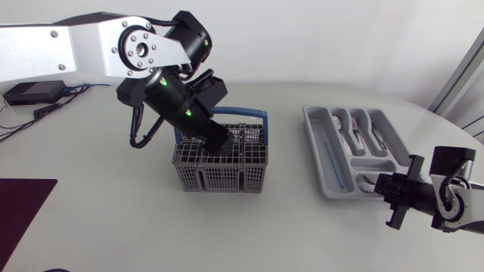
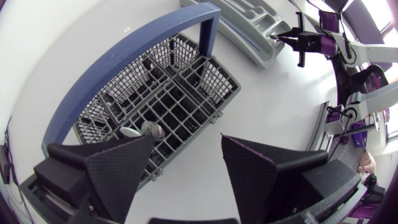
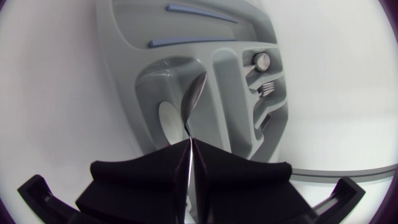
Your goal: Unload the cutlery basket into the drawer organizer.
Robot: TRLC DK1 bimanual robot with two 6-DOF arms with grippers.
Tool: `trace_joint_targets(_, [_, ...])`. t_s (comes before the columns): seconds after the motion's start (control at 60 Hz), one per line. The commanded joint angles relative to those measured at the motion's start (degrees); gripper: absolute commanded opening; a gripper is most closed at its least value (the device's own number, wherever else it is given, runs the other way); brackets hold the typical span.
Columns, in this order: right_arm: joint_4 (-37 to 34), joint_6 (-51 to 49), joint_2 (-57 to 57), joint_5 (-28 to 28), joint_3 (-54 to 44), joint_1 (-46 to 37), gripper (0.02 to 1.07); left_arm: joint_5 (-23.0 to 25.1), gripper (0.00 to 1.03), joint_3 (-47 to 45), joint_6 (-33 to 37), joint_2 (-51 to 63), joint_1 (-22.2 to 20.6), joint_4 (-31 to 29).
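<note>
The left gripper [image 2: 186, 140] hangs over the grey cutlery basket [image 1: 198, 178], just inside its blue handle [image 1: 255, 116], with its 2 fingers spread wide and nothing between them. A metal piece of cutlery [image 2: 147, 129] stands in a basket cell beside 1 of those fingers. Well to the right lies the grey drawer organizer [image 1: 313, 142], with something thin and blue in its long slot and metal cutlery in the other compartments. The right gripper [image 3: 189, 145] sits at the organizer's near end, its fingers pinched tight on the handle of a spoon [image 3: 194, 93], whose bowl hangs over the small end compartment.
</note>
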Motion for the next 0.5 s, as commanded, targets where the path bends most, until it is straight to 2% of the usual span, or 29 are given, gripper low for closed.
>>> trace_joint_targets(0.0, [1.2, -1.1, 0.2, 0.8, -2.2, 0.8, 0.28, -0.5, 0.89, -0.8, -1.4, 0.6, 0.8, -0.2])
trace_joint_targets(0.067, [1.1, -0.7, -1.2, 0.8, -2.1, 0.7, 0.45, -0.5, 0.89, -0.9, -1.2, 0.6, 0.9, -0.3])
trace_joint_targets(0.217, [-0.2, 1.0, -6.0, 0.6, -1.7, 0.5, 0.72, -0.5, 0.89, -1.1, -0.9, 0.4, 1.8, -0.3])
trace_joint_targets(0.3, [-2.4, 1.8, -8.8, 0.4, -1.2, 0.7, 0.76, -0.6, 0.89, -1.3, -0.5, 0.2, 2.1, -0.3])
trace_joint_targets(0.483, [-9.8, 5.6, -15.3, -0.7, 0.8, 2.5, 0.77, -0.6, 0.89, -1.7, 0.0, -0.1, 2.6, -0.3])
